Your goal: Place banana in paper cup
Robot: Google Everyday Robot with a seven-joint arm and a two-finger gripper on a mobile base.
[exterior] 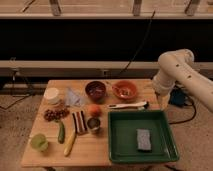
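Observation:
The banana (70, 143) lies on the wooden table (90, 152) near the front left, pointing toward the front edge, beside a dark green cucumber (61, 132). The paper cup (51, 95), white and wide, stands upright at the back left of the table. The white arm comes in from the right, and its gripper (161, 94) hangs by the table's right edge, far from both banana and cup, open with nothing in it.
A light green cup (39, 142) stands at the front left corner. A metal cup (93, 124), a brown bar (80, 121), an orange fruit (94, 110), two bowls (95, 90) (124, 90) and a white-handled tool (129, 105) fill the middle. A green tray (120, 150) holding a sponge (144, 139) takes the right.

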